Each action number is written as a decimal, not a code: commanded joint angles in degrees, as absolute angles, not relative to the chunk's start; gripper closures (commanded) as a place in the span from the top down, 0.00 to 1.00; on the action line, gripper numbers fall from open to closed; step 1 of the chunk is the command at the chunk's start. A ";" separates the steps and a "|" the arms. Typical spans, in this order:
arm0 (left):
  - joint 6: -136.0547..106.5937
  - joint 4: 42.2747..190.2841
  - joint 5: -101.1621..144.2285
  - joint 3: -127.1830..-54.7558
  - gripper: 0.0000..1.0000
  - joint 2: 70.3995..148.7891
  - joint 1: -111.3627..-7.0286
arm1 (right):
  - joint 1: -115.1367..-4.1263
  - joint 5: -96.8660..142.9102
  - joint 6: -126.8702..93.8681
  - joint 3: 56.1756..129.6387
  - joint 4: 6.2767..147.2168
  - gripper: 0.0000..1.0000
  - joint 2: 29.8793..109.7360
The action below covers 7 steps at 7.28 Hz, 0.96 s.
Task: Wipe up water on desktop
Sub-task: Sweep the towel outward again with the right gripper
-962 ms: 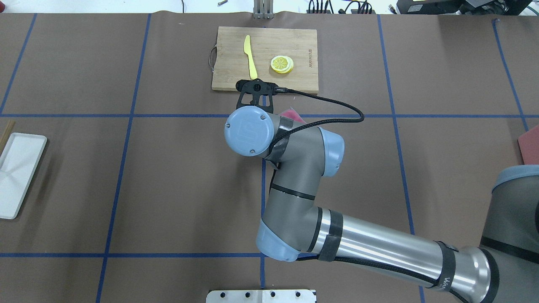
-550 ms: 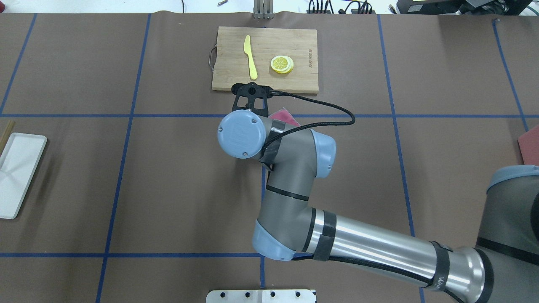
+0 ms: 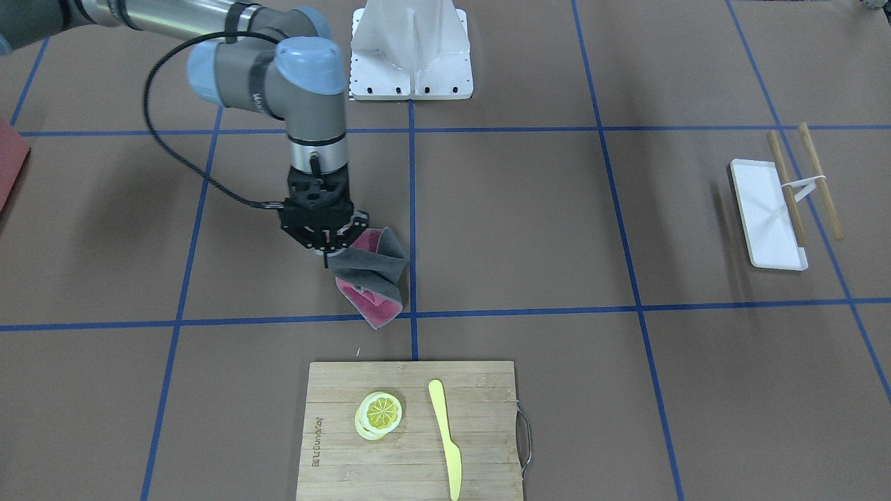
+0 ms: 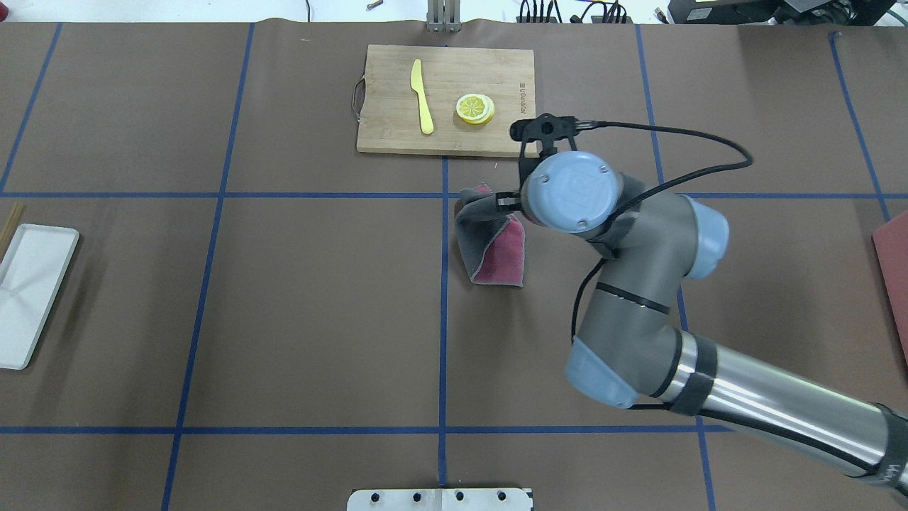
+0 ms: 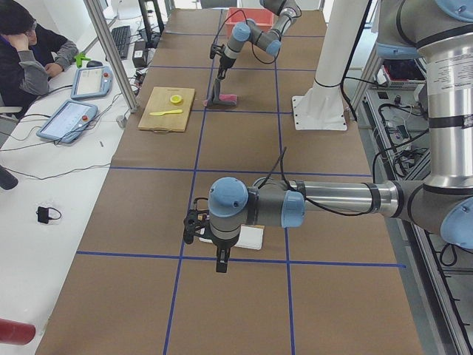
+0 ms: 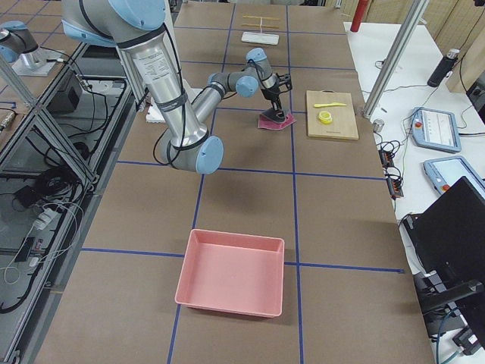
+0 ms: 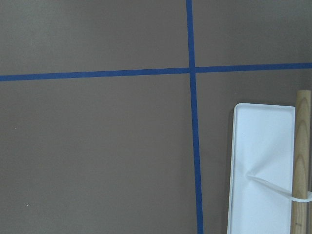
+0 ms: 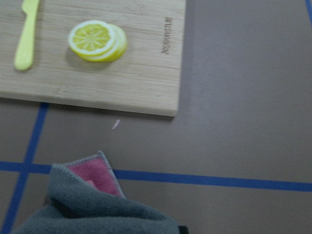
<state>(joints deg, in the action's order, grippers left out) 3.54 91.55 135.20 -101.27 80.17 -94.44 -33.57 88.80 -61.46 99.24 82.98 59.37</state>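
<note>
The desktop (image 4: 284, 298) is matte brown with blue tape lines; I cannot make out water on it. My right gripper (image 3: 333, 255) points down near the middle, shut on the top of a grey and pink cloth (image 3: 372, 278). The cloth (image 4: 493, 245) hangs crumpled from it, with its lower end on the desktop beside the tape crossing. The right wrist view shows the cloth's grey fold (image 8: 97, 209) at the bottom. My left gripper (image 5: 220, 260) hangs over the desktop by the white stand (image 5: 249, 237); I cannot tell whether it is open or shut.
A bamboo cutting board (image 4: 496, 71) with lemon slices (image 4: 474, 108) and a yellow knife (image 4: 423, 96) lies just beyond the cloth. The white stand (image 4: 32, 298) with two wooden bars lies at the far left. A pink bin (image 6: 231, 273) stands at the right end.
My right arm has swung to the right along the tape line, dragging the cloth with it. The cloth, mostly hidden under the wrist before, now shows.
</note>
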 commanded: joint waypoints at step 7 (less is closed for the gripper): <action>3.52 91.50 135.09 -101.16 0.99 80.95 -94.39 | -47.31 103.71 -45.74 100.47 64.59 0.00 79.23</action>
<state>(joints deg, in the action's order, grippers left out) 3.52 91.55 135.09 -101.18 81.00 -94.39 -49.06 103.65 -41.48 101.73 64.01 82.67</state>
